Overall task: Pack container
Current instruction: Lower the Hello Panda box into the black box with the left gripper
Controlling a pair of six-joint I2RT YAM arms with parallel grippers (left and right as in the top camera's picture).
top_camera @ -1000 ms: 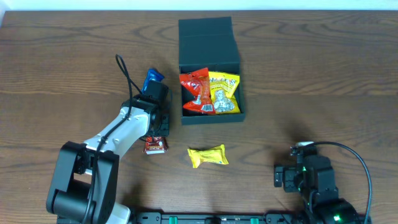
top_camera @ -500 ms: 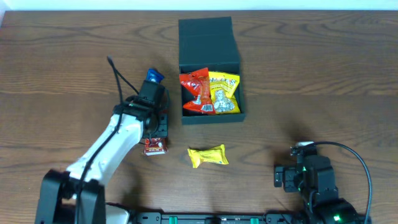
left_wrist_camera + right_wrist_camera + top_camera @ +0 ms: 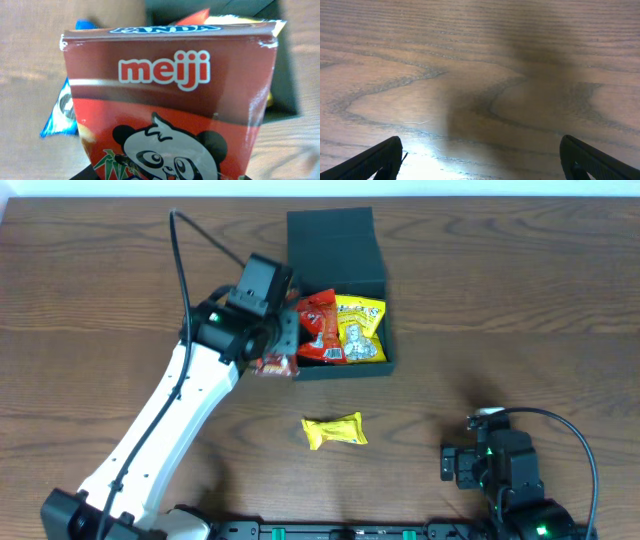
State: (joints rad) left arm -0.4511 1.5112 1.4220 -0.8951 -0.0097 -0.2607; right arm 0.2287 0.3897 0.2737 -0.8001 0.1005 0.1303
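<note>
The container (image 3: 338, 242), a dark teal box with its flap lid standing open at the back, holds a red snack packet (image 3: 318, 326) and a yellow one (image 3: 361, 330). My left gripper (image 3: 277, 348) hovers at the container's left edge, shut on a red Meiji panda box (image 3: 271, 365). That panda box (image 3: 170, 100) fills the left wrist view between the left gripper's (image 3: 162, 176) jaws, with the container (image 3: 286, 75) behind it. My right gripper (image 3: 456, 463) rests open at the front right, nothing between its fingers (image 3: 375, 160).
A yellow packet (image 3: 335, 430) lies on the table in front of the container. A blue packet (image 3: 60, 107) shows below the held box, left of the container. Brown wooden table (image 3: 520, 300) all round.
My left arm has lifted the red panda box off the table and carried it back and right, from beside the blue packet to the container's left edge. The right arm has not moved.
</note>
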